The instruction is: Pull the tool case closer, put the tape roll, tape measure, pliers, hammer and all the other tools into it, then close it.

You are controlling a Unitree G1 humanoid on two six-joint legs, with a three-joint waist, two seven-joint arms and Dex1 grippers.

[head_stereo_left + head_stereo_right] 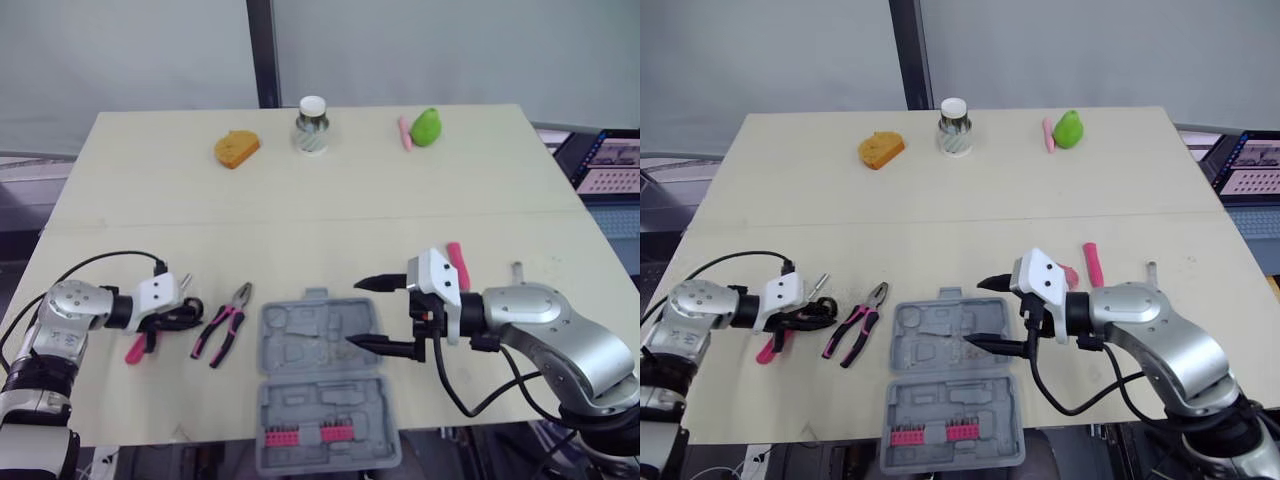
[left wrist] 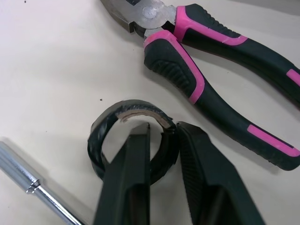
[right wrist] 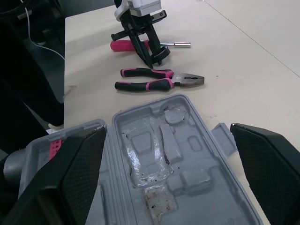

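Grey tool case [image 1: 300,345] lies open flat at the near edge of the table [image 1: 150,200], centre. Near half holds a row of red bits [image 1: 310,434]; far half shows moulded recesses w/ some grime.

R gripper [image 1: 372,314] hovers over the far half's right side, fingers spread wide, holding nothing. L gripper [image 2: 163,131] is low over the table left of the case, pinched on the black tape roll [image 2: 132,106]: one finger inside the ring, one outside, clamping its wall.

Pliers [image 1: 225,322], pink/black grips, lie just beside the roll, btwn it and the case. Pink-handled screwdriver [image 1: 768,346] lies by the roll, partly under L gripper.

Right of the case, behind R arm: pink-handled tool [image 1: 1095,263] and a small metal rod [image 1: 1151,270].

Far edge: orange sponge [image 1: 236,148], white-lidded jar [image 1: 312,124], green pear-shaped item [image 1: 426,126] w/ a pink stick [image 1: 404,132] just beside it.
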